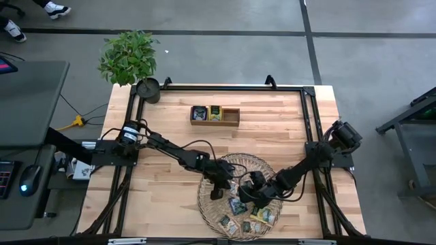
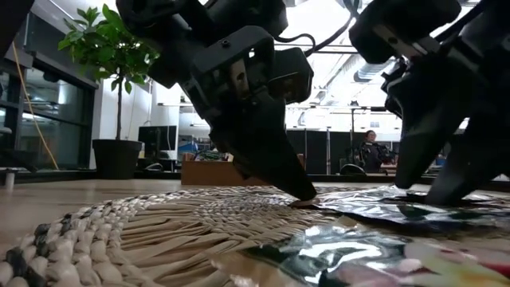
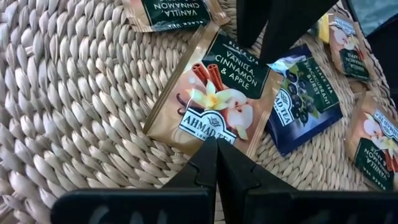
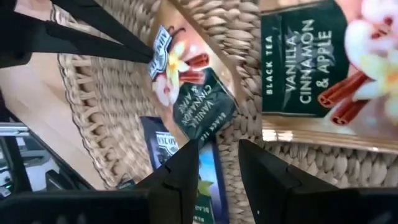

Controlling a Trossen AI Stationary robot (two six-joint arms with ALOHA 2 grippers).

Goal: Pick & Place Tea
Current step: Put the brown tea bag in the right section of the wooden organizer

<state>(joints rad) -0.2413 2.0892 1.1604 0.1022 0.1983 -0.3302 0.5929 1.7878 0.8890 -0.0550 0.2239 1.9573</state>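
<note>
Surface: butcher-block table [image 1: 163, 156], woven tray [image 1: 211, 201] lower centre.
Tea: vanilla-cinnamon-apple sachet [image 3: 214, 93] flat on tray; judged light, slippery foil, best pinched at an edge.
Left gripper [image 3: 216, 144]: clenched, tips pinching sachet edge.
Right gripper [image 4: 219, 149]: parted, nothing held.

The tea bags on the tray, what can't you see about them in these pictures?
- High view: labels on the tea bags too small to read; both arms cover part of the tray.
- Low view: bags seen edge-on, blurred; count impossible.
- Left wrist view: the blue bag is partly under the vanilla bag; others cut off by edges.
- Right wrist view: the dark bag is hidden behind the end effector's fingers.
</note>
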